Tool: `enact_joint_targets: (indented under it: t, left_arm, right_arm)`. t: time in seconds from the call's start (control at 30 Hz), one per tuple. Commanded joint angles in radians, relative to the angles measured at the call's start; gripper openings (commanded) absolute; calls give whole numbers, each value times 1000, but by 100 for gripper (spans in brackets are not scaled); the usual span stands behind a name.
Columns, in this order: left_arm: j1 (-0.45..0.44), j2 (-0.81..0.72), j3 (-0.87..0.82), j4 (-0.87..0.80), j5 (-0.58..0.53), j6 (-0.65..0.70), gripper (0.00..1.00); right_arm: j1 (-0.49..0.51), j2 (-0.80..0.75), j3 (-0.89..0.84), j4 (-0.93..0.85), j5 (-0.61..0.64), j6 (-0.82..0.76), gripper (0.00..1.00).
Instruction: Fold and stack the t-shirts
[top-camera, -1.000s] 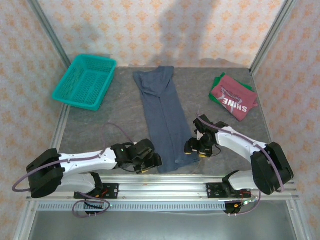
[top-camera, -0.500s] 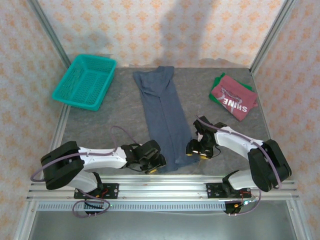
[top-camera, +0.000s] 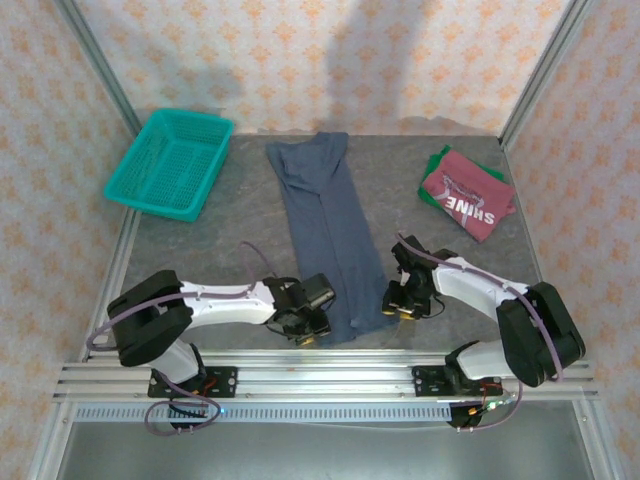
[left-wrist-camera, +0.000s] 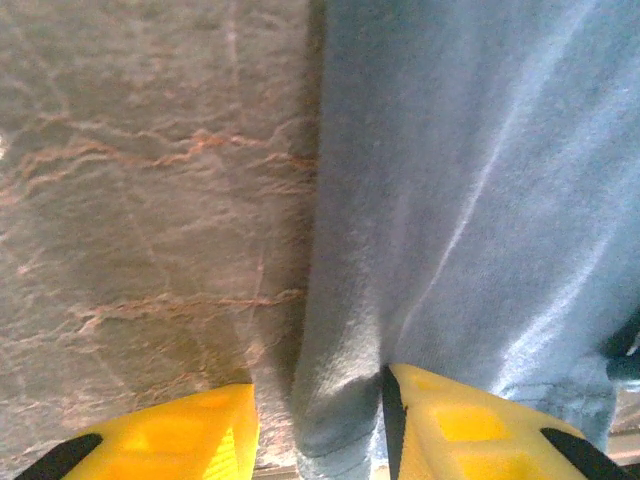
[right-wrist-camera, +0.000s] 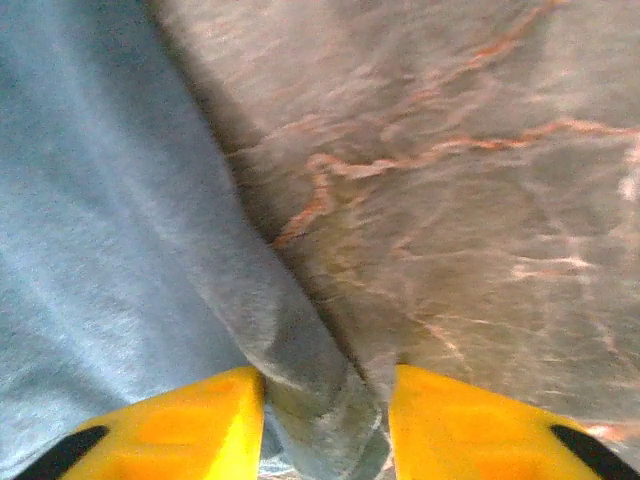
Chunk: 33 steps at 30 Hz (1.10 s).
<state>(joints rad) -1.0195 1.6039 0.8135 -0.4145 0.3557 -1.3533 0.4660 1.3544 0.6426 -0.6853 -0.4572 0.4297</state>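
Note:
The slate-blue t-shirt lies folded into a long strip down the middle of the table. My left gripper is at its near left corner. In the left wrist view the yellow fingers straddle the shirt's folded edge, narrowed but with a gap on the left side. My right gripper is at the near right corner. There its jaws straddle the shirt's edge, part closed, with a sliver of table beside the right finger. The dark red "SHINE" t-shirt lies folded on the green one at the back right.
A teal mesh basket stands at the back left. The metal rail runs along the near edge just behind both grippers. Frame posts and patterned walls close in the table.
Both grippers came down onto the shirt's near corners, the left one further. Both pairs of jaws have narrowed around the cloth edges.

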Motion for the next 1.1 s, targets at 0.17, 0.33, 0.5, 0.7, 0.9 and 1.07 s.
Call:
enact_joint_targets:
  t: [0.17, 0.33, 0.5, 0.7, 0.9, 1.07]
  left_arm:
    - [-11, 118, 109, 233, 20, 65, 10]
    - [-19, 35, 94, 109, -13, 83, 0]
    - [-32, -102, 62, -75, -79, 110, 0]
    - [-35, -241, -34, -167, -117, 79, 0]
    - [-37, -313, -62, -231, -153, 64, 0]
    - [-33, -333, -53, -234, -178, 55, 0]
  right_arm:
    - [19, 21, -12, 64, -136, -2, 4]
    - [21, -20, -6, -1, -136, 8, 0]
    - [23, -55, -6, -59, -116, 24, 0]
    - [51, -86, 9, -115, -107, 53, 0]
    - [135, -116, 59, -195, -100, 80, 0]
    - [138, -126, 138, -233, -66, 86, 0]
